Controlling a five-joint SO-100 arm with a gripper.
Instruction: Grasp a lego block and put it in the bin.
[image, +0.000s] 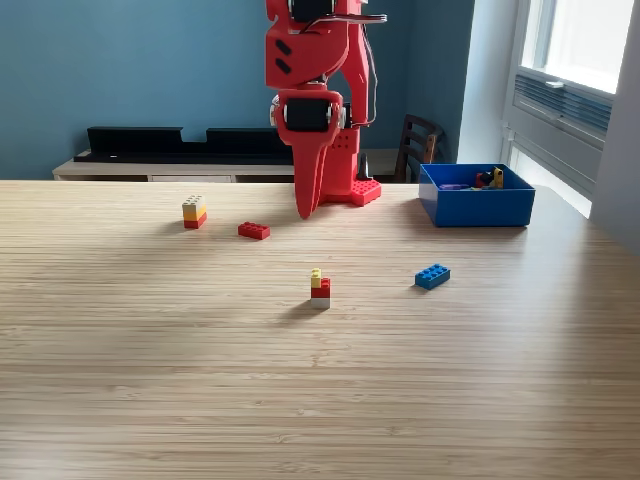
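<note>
Four lego pieces: lie loose on the bench (150, 380), all outside the bin.
Hand: the red hand (306, 212) points straight down in the upper middle of the frame, its tip just above the bench; its fingers are about half open, with nothing between them.
Red block: a flat red block (254, 231) lies just lower left of the hand's tip, near it but apart.
Pale-topped stack: a small stack (195, 211) with pale, yellow and red layers stands further toward the left of the frame, about level with the hand's tip.
Middle stack: a narrow stack (320, 288) of yellow on red on a pale base stands upright at the centre of the frame, well below the hand.
Blue block: a flat blue block (432, 276) lies to the lower right of the hand, well apart, and below the bin.
Bin: the blue bin (478, 207) sits on the bench at the upper right of the frame, well apart from the hand.
Bin contents: several small pieces show over its rim, among them a yellow one, a red one and something purple; their shapes are too small to tell.
</note>
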